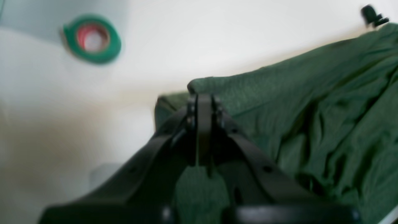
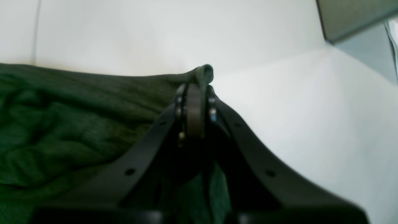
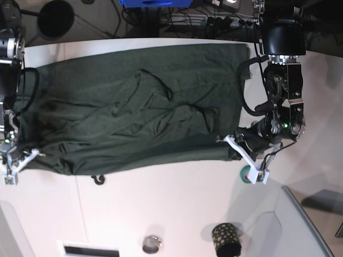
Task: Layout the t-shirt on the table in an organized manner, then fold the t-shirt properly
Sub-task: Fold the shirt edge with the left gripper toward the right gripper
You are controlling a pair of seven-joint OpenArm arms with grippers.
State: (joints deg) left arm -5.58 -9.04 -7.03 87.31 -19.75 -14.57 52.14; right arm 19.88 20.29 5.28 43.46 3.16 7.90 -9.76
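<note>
White table (image 3: 161,209), t-shirt (image 3: 134,107) spread wide across it. Left gripper (image 1: 203,102) clamped on one near corner, right gripper (image 2: 199,88) clamped on the other. Advice: pull both corners apart evenly, keeping the hem taut, to flatten the central wrinkles.

Far half of table (image 3: 177,206): lying open between the t-shirt (image 3: 134,107) hem and the small clutter.
Tape roll (image 3: 245,174): sitting just beside the left gripper (image 3: 231,145), crowding that corner.
Black cup (image 3: 225,238) and small ring (image 3: 152,243): standing well apart from the cloth.
Grey bin (image 3: 300,219): blocking the corner beyond the tape.
</note>
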